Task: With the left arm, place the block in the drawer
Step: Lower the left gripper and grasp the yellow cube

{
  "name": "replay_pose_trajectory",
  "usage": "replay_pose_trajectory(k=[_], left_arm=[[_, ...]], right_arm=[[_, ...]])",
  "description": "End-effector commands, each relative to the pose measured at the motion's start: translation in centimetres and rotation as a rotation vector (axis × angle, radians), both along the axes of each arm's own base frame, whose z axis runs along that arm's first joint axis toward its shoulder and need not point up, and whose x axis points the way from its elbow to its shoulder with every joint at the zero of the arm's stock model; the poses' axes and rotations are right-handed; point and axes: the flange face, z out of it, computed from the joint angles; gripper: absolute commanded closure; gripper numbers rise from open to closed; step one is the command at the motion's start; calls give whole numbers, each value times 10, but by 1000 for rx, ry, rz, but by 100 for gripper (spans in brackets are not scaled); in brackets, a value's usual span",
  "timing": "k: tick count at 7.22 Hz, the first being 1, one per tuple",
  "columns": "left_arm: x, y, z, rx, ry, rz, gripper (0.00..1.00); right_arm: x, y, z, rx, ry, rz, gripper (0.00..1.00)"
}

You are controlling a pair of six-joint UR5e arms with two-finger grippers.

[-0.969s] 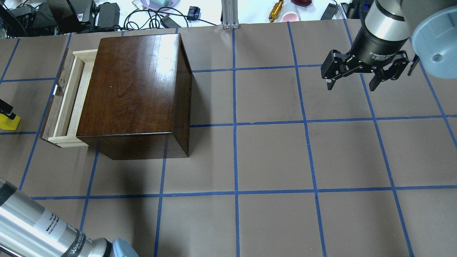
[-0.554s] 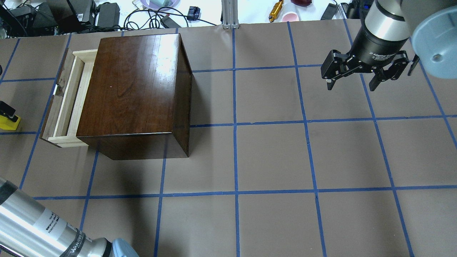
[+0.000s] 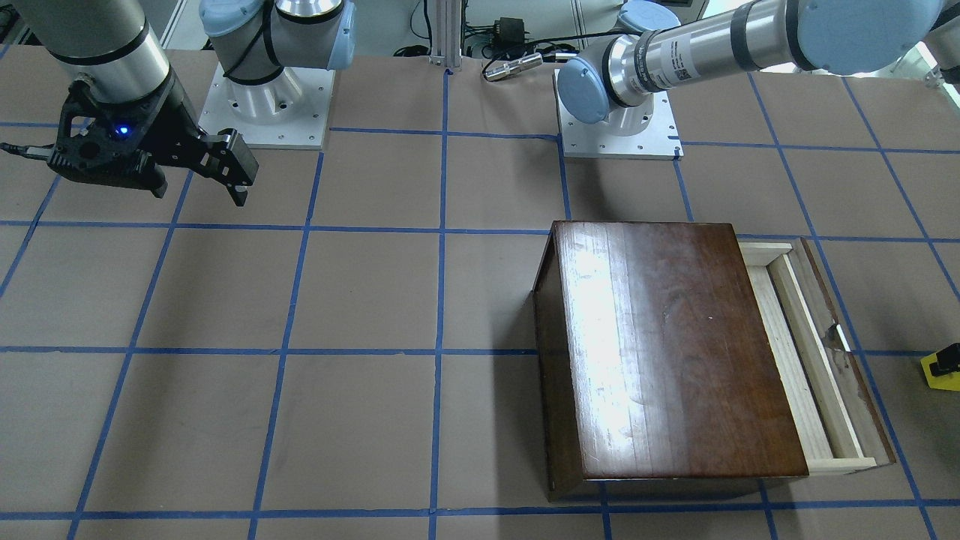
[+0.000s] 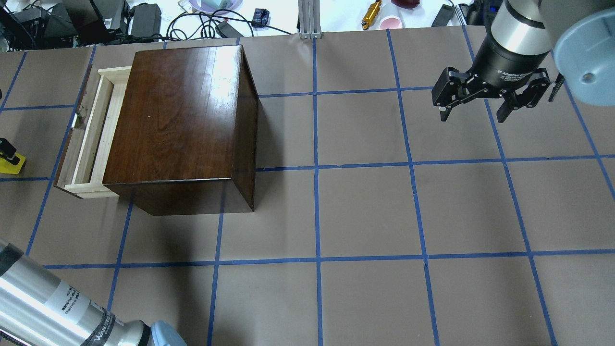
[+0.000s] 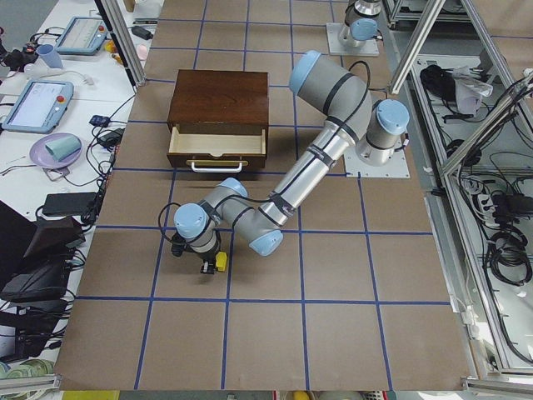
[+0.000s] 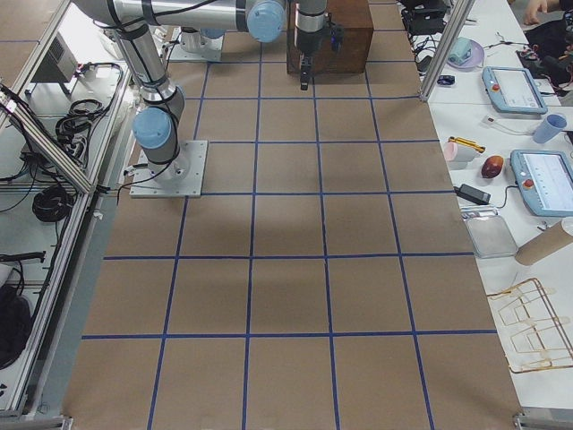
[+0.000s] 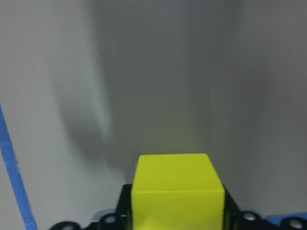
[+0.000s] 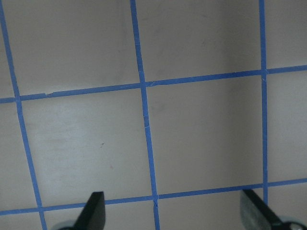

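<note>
- Left gripper (image 5: 213, 266) fingers clamp the block (image 7: 177, 191): near-cubic, no clear long axis.
- Drawer (image 4: 89, 134) open; long axis along the box (image 4: 182, 120) front.
- Right gripper (image 4: 473, 114) fingers spread wide.

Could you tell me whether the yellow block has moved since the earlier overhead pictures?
Hardly: the block is still by the overhead view's left edge, in front of the drawer.
</note>
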Motion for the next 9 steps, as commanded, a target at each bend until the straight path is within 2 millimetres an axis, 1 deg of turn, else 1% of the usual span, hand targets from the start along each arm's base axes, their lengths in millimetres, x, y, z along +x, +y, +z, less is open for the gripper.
replay_pose_trajectory(k=[1, 2, 3, 4, 5, 6, 7, 9], left_arm=[[-2, 2, 18, -7, -8, -4, 71], [-7, 5, 38, -15, -16, -4, 71], [-14, 9, 63, -17, -12, -7, 71], [-27, 13, 91, -8, 0, -13, 71], [-40, 18, 112, 0, 7, -10, 71], [-60, 18, 128, 5, 10, -24, 71], [-84, 16, 144, 9, 11, -22, 71], [-126, 10, 172, 21, 14, 32, 71]], right_arm=[[0, 0, 0, 0, 0, 0, 0], [0, 0, 0, 0, 0, 0, 0], [0, 0, 0, 0, 2, 0, 0], [0, 0, 0, 0, 0, 0, 0], [0, 0, 0, 0, 0, 0, 0], [0, 0, 0, 0, 0, 0, 0], [0, 0, 0, 0, 0, 0, 0], [0, 0, 0, 0, 0, 0, 0]])
